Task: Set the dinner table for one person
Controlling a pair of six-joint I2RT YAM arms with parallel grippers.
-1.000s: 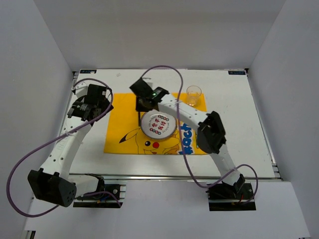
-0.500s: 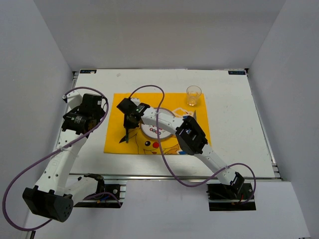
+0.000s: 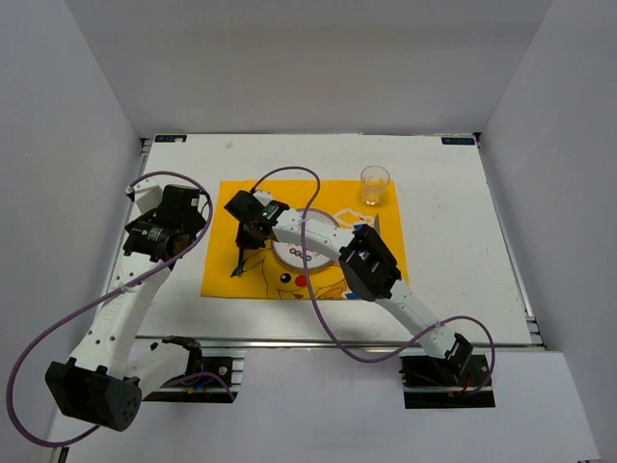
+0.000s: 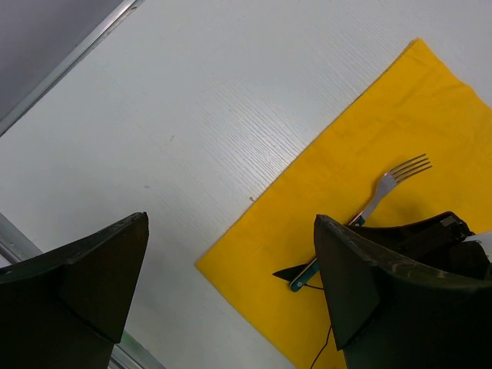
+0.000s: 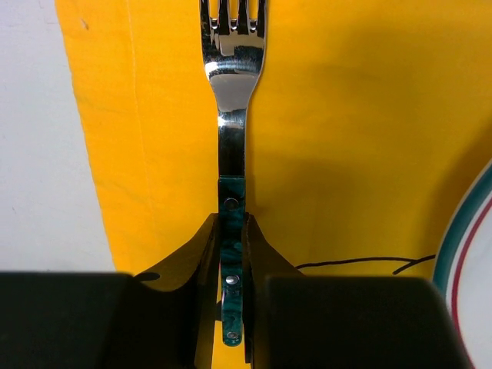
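Laying the fork (image 5: 231,154): right fingers (image 5: 192,257) pinch its green handle just left of the plate (image 5: 473,246); next, probably release and lift clear; left fingers (image 4: 100,269) spread, empty.

The top camera looks steeply down from behind the arm bases over the white rectangular worktop (image 3: 453,222). The left wrist view slants down from mid-height, while the right wrist view sits very close. All three seemingly share the green-handled steel fork (image 5: 231,115) on the yellow cloth placemat (image 3: 222,265).

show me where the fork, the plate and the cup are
fork (image 5: 231,146), right wrist view, on its shiny neck
plate (image 5: 473,231), right wrist view, on its striped rim
cup (image 3: 374,184), top external view, on its clear body
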